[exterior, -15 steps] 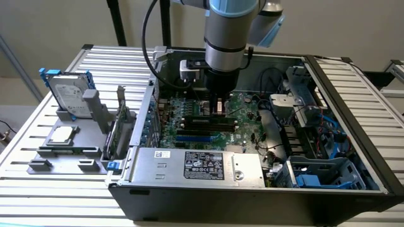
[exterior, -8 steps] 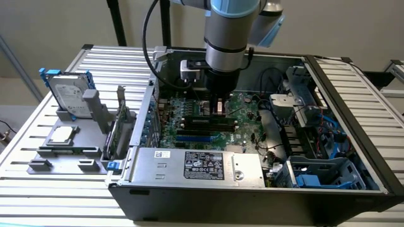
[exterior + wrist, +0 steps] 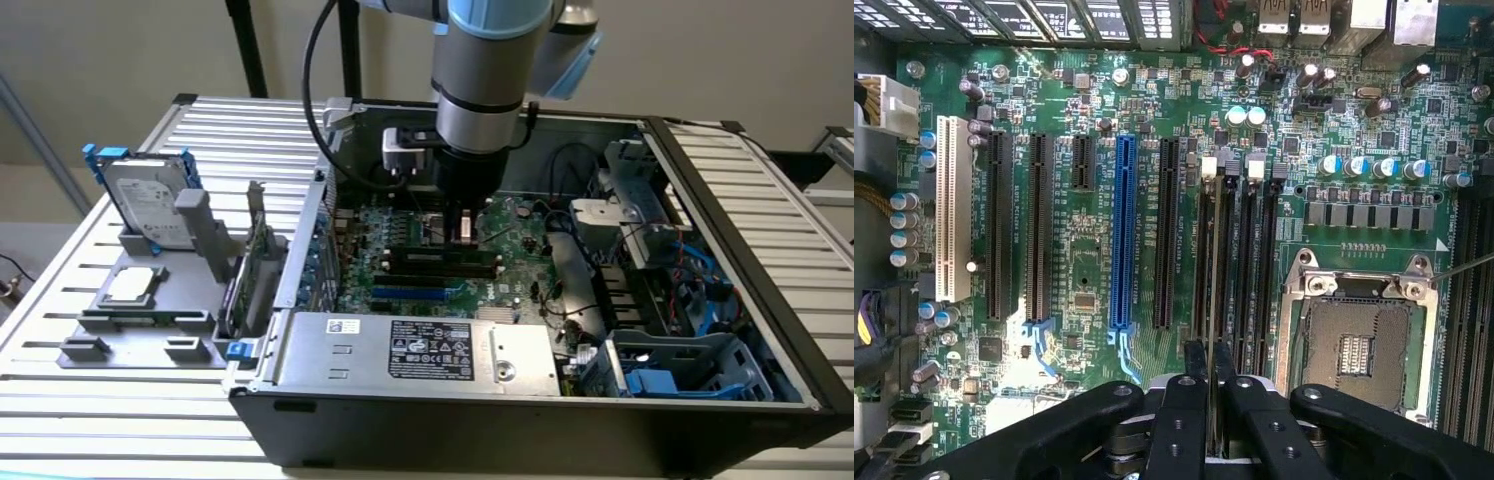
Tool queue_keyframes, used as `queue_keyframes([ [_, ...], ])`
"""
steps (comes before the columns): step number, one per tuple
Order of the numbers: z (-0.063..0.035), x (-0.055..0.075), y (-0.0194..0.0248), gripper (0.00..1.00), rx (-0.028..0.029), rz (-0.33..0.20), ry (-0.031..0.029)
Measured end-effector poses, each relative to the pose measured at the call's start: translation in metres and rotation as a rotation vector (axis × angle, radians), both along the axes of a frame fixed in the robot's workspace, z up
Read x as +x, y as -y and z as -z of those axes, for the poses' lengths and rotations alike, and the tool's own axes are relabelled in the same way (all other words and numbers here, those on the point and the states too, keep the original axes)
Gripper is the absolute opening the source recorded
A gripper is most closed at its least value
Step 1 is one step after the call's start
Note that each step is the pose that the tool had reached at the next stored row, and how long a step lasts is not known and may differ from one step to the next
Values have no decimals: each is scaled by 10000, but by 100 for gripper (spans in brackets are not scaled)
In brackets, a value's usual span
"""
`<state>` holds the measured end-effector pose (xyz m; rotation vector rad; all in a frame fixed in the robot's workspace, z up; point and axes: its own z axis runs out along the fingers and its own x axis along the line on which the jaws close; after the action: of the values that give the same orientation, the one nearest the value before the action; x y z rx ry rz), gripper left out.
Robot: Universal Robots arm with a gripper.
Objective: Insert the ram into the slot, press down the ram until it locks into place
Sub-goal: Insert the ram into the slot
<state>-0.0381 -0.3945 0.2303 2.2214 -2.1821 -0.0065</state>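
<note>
Silver arm (image 3: 470, 100), blue joint cap (image 3: 501, 15), black cable (image 3: 315, 80), black screwed jaws.

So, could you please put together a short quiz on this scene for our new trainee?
1. True or false: the gripper is shut on the ram.
2. In the wrist view, which does the ram run along? A the white slot; B the blue slot; C the black memory slots beside the CPU socket.
3. Fill in: outside the computer case, on the exterior view's left, a ___ stands upright in a grey holder.

Key: 1 true; 2 C; 3 hard drive.
</note>
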Motion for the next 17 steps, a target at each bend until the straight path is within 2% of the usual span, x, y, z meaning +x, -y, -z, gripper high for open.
queue_keyframes([
  [6,4,1,27,13,0,1,-1],
  [17,24,1,29,13,-2,1,-2],
])
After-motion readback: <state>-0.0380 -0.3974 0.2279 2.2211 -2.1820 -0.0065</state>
